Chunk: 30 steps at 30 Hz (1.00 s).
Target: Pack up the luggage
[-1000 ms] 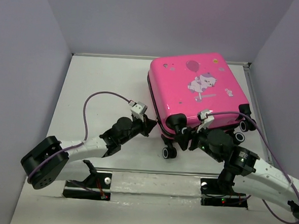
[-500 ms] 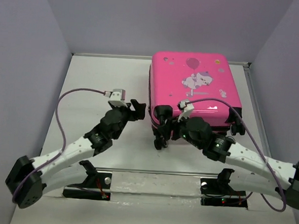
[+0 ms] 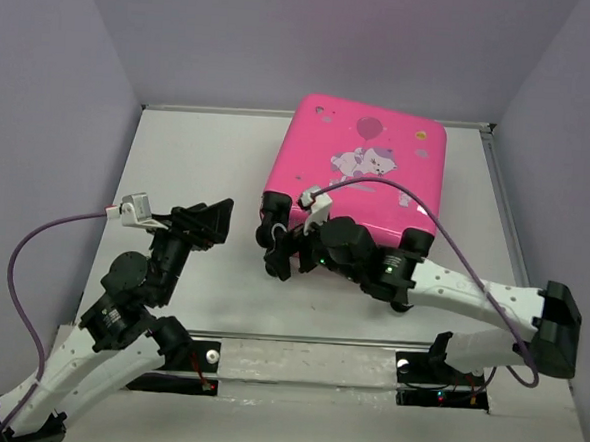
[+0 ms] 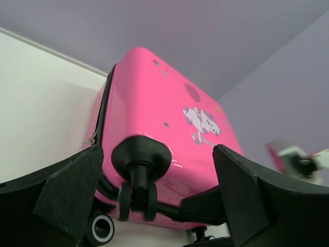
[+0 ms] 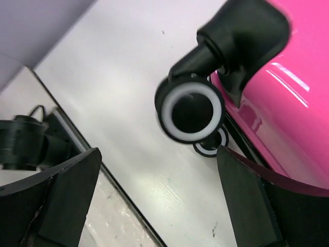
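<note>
I have the luggage (image 3: pixel 363 175) at the back of the table, slightly right of the middle (image 3: pixel 194 150). It lies shut with its sticker face up and its wheeled end turned toward the near left, where only my right arm meets it. My left gripper (image 3: pixel 213 221) hangs just left of that end with its fingers spread wide and nothing between them. In the left wrist view one black caster (image 4: pixel 136 193) sits framed in the gap, but the fingers don't touch it. My right gripper (image 3: pixel 276 248) is at the near-left corner of the case, jaws also wide apart. The right wrist view shows a white-rimmed wheel (image 5: pixel 189 110) between the fingers with clear space on both sides, so I read that gripper as holding nothing too. I can't tell whether the wheeled end rests on the table or is slightly raised. I expect the shell to be stiff and glossy, so the pads would slide on any flat pink face, and the body is far too broad to pinch across. It looks light enough to shove, and the casters would probably let it skate away under a sideways push. I'd brace it with one arm on a caster housing, which is narrow, dark and gives the fingers something to bite. With the other I'd work the dark zipper seam (image 4: pixel 105 110) down the left edge. The small tab low on that seam may be the pull, though it is too small to be sure.
</note>
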Each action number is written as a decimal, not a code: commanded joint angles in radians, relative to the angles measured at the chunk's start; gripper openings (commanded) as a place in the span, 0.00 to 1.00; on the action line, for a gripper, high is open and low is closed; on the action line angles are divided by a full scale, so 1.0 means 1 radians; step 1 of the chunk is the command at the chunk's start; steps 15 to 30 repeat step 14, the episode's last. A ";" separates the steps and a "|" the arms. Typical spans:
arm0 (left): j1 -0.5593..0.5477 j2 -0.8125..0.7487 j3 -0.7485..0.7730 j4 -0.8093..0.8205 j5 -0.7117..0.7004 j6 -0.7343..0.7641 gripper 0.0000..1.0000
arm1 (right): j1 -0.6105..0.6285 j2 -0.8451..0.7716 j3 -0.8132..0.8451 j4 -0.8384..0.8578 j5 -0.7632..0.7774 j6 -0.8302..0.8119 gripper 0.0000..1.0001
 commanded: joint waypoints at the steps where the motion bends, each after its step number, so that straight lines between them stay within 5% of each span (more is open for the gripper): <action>1: -0.003 -0.026 0.057 -0.102 0.068 -0.009 0.99 | 0.010 -0.253 -0.031 -0.069 0.049 -0.067 1.00; 4: -0.001 -0.026 0.102 -0.100 0.121 0.009 0.99 | 0.010 -0.458 -0.063 -0.136 0.043 -0.118 1.00; 8: -0.001 -0.010 0.169 -0.096 0.130 0.073 0.99 | 0.010 -0.790 -0.101 -0.216 0.290 -0.148 1.00; 13: -0.001 0.029 0.175 -0.071 0.142 0.083 0.99 | 0.010 -0.992 -0.164 -0.212 0.464 -0.150 1.00; 30: -0.001 0.049 0.174 -0.060 0.147 0.083 0.99 | 0.010 -1.000 -0.187 -0.207 0.492 -0.149 1.00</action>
